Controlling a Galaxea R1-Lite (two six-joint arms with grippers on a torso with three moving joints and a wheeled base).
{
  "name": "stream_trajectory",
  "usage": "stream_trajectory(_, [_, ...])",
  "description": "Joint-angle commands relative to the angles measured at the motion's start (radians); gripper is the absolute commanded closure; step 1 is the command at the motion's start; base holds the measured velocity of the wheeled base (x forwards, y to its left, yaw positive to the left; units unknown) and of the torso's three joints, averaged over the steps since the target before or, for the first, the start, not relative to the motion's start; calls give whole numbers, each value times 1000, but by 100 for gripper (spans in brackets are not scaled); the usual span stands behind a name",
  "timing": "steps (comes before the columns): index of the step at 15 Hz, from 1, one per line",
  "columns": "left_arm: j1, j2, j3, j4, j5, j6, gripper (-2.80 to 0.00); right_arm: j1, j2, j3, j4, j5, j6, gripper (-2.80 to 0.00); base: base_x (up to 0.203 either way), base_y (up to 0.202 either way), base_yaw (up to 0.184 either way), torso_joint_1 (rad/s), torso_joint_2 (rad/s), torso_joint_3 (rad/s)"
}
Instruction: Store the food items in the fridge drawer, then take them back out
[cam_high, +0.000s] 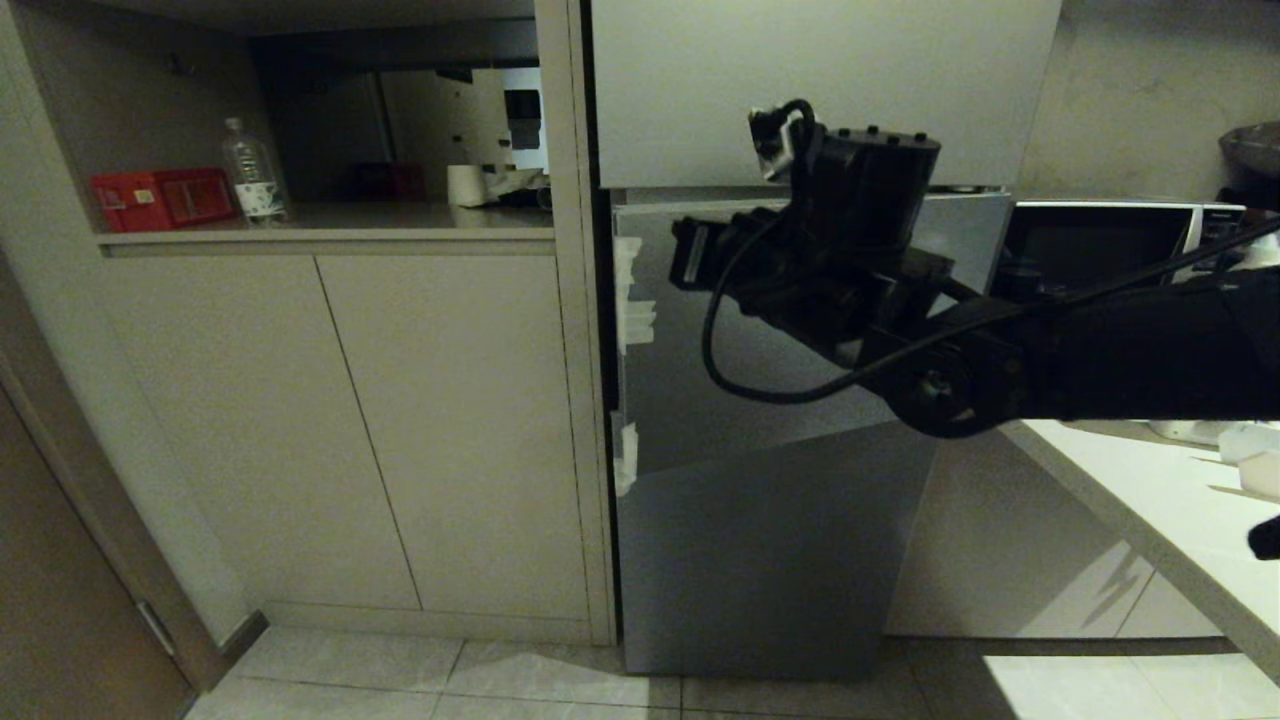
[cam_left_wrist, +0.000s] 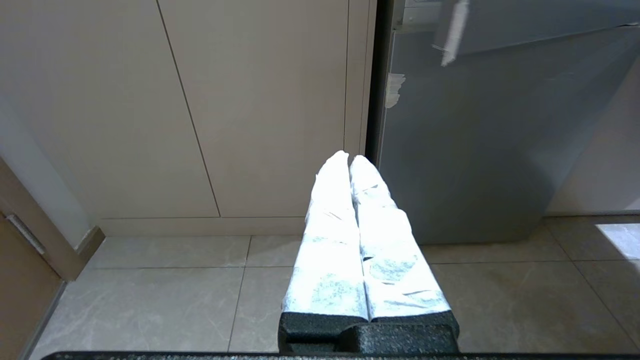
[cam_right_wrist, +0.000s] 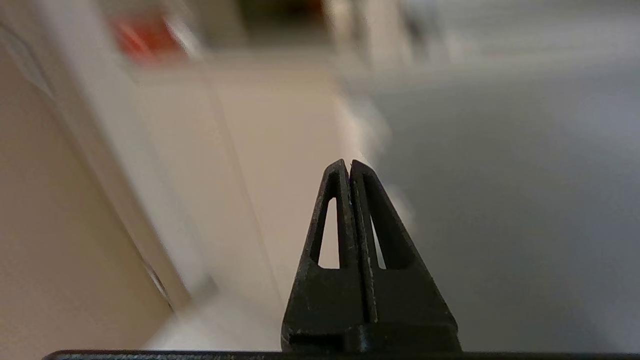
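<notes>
The food items and the fridge drawer are out of view; the grey fridge door stands slightly open, with white tape scraps along its left edge. My right arm reaches in from the right at the height of the door's upper half. Its right gripper points left toward the door's taped edge, and the black fingers are pressed together with nothing between them. The left gripper hangs low, aimed at the gap between cabinet and fridge door. Its white-wrapped fingers are shut and empty.
Beige cabinet doors stand left of the fridge. An open shelf above them holds a red box and a water bottle. A microwave and a white counter are on the right, a brown door far left.
</notes>
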Motion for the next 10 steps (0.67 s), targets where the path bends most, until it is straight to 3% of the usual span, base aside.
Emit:
stream_trajectory(1, [0,-2,0,1,0,0,0,-36,-121,218,-11,-22,-1,0,0,0,0,0,0,0])
stream_trajectory(3, [0,-2,0,1,0,0,0,-71,-75,222,-12,-33,-2,0,0,0,0,0,0,0])
stream_trajectory(7, [0,-2,0,1,0,0,0,-133,114,-32,-7,-37,-4,0,0,0,0,0,0,0])
stream_trajectory(10, [0,-2,1,1,0,0,0,-141,112,-12,-12,-27,-1,0,0,0,0,0,0,0])
